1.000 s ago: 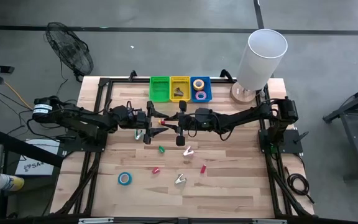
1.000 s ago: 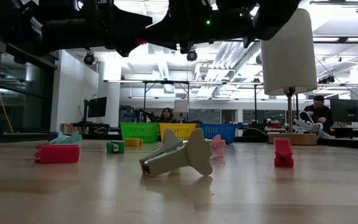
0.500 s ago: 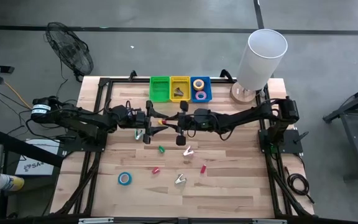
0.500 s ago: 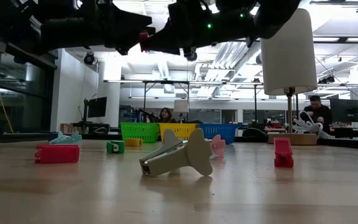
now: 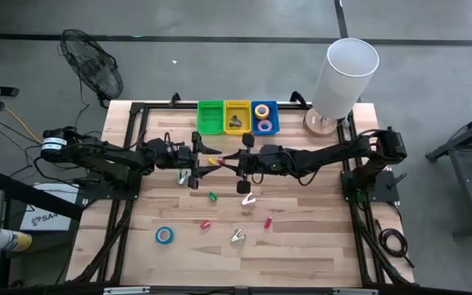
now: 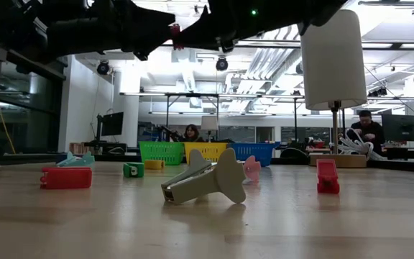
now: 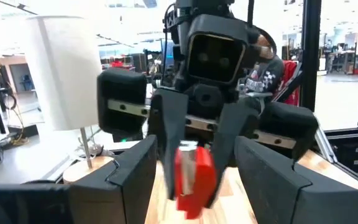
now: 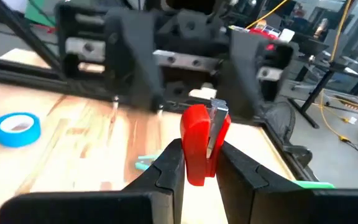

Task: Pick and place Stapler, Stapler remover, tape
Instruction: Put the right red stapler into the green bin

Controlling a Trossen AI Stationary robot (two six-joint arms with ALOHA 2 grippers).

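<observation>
Above the middle of the table, the two arms meet nose to nose. The right gripper has its fingers pinched tight on the red stapler, which stands nearly upright between them, long axis vertical, held in the air. Facing it, the left gripper has its fingers spread wide either side of the stapler, touching nothing.

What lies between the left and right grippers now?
A red stapler, clamped in the right gripper; the left gripper stands open facing it. Both wrist views show it.
</observation>
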